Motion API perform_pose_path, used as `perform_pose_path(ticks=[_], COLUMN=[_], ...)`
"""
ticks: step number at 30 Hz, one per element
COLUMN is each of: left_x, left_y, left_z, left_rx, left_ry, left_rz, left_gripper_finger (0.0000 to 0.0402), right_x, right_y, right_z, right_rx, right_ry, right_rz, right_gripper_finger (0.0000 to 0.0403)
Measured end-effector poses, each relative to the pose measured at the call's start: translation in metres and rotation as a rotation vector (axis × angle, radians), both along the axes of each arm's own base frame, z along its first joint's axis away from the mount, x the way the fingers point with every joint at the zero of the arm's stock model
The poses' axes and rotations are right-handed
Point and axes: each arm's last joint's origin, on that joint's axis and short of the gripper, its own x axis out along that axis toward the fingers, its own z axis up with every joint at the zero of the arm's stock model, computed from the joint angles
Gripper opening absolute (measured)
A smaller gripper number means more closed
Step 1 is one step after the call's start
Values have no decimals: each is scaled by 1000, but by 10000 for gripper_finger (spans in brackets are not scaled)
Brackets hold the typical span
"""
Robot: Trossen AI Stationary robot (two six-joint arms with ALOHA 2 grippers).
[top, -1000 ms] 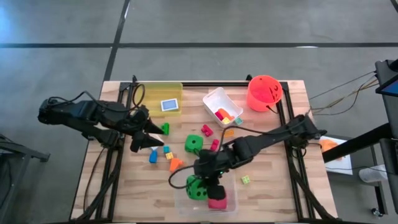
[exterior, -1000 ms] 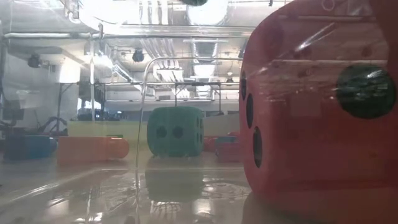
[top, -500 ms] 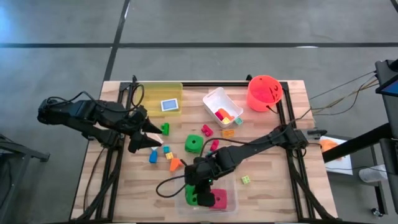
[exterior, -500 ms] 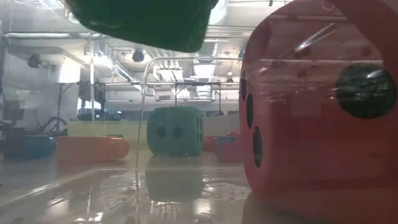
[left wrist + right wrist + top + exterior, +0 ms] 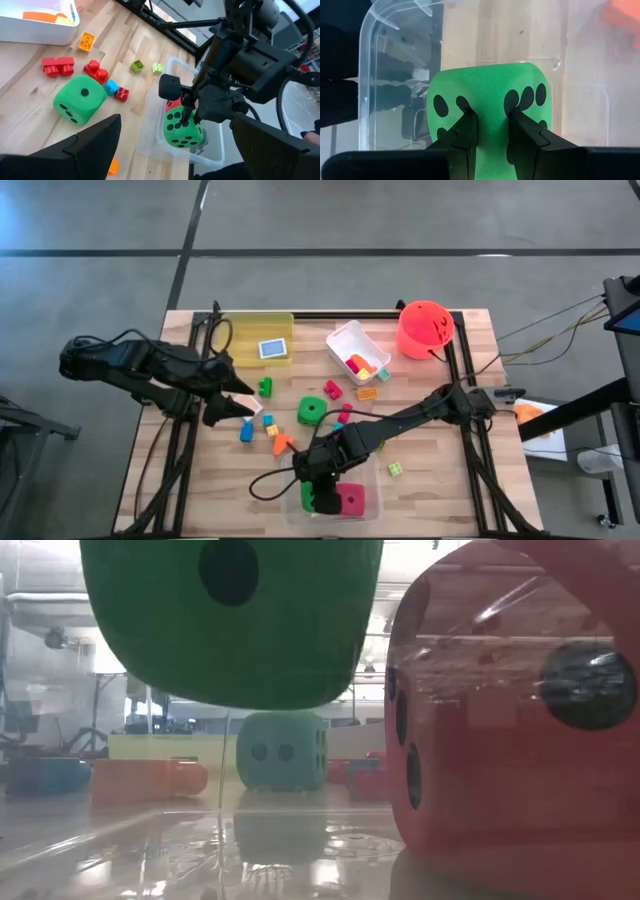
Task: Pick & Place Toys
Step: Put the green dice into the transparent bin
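Observation:
My right gripper (image 5: 318,480) is shut on a green dotted die (image 5: 487,95) and holds it over the clear tub (image 5: 368,476) at the table's near edge. A pink die (image 5: 352,500) sits on the tub's floor beside it. A second green die (image 5: 311,411) rests on the table's middle, with small bright blocks (image 5: 270,428) scattered around it. My left gripper (image 5: 243,406) hangs open over the table's left part, holding nothing. My right gripper pinches the die's upper face (image 5: 490,107) between its two fingers (image 5: 466,127), and the soft face bulges up between them. The fingers come from above, slanting down. The die (image 5: 230,620) hangs below them, clear of the tub's floor, next to the pink die (image 5: 510,720).
At the far side stand a yellow tub (image 5: 240,330) with a blue tile (image 5: 272,349), a white tub (image 5: 345,335) with blocks, and an orange bucket (image 5: 425,328). A small light-green block (image 5: 395,469) lies right of the clear tub.
My right gripper has gone down and toward the table's near edge with the green die. The die has sunk from above the clear tub into it and hangs beside the pink die.

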Motion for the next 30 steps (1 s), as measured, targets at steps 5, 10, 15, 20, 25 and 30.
perform_pose_path(ticks=[5, 10, 15, 20, 25, 30], left_x=[-7, -11, -13, -13, -13, -13], left_y=[1, 2, 3, 3, 3, 3], left_z=[3, 5, 5, 5, 5, 5], left_rx=[-5, -8, -7, -5, -5, -5], left_ry=[-21, -37, -34, -34, -34, -34], left_rz=[0, 1, 0, -1, -1, -1], left_gripper_finger=[369, 369, 369, 369, 369, 369], right_x=[-1, -3, -4, -4, -5, -5], right_y=[-1, -1, -3, -2, 4, 6], right_z=[-9, -20, -24, -24, -24, -23], right_rx=[-9, -17, -26, -11, -6, 0], right_ry=[28, 56, 73, 76, 68, 63], right_rz=[-10, -27, -39, -51, -42, -47], right_gripper_finger=[74, 74, 74, 74, 72, 72])
